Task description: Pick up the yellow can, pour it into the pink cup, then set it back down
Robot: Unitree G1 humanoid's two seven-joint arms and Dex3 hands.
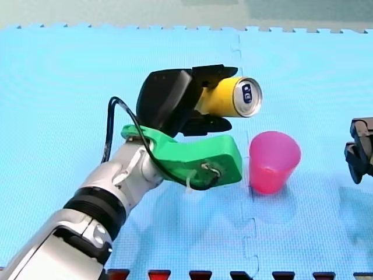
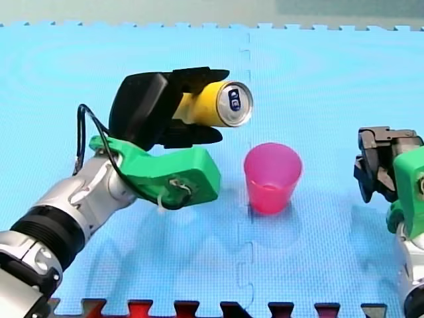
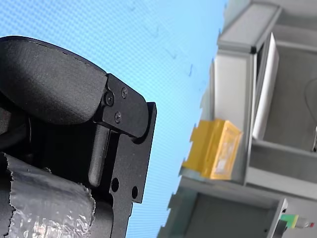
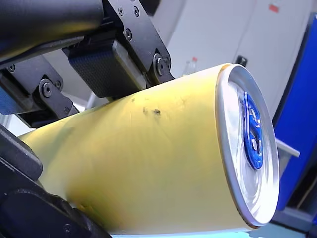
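Can (image 1: 224,96), gripped sideways in left hand (image 1: 169,100) fingers (image 1: 213,72), hung short of cup (image 1: 273,163); it needed centring above before tipping. Right hand (image 2: 381,165) stood apart, empty.

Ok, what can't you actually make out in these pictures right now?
- Base of the yellow can: head views, buried in the left hand gripping it.
- Can's opening: second wrist view, lid seen aslant; open or sealed unclear.
- Right hand, at the right side of the mat: first head view, cut by the edge.
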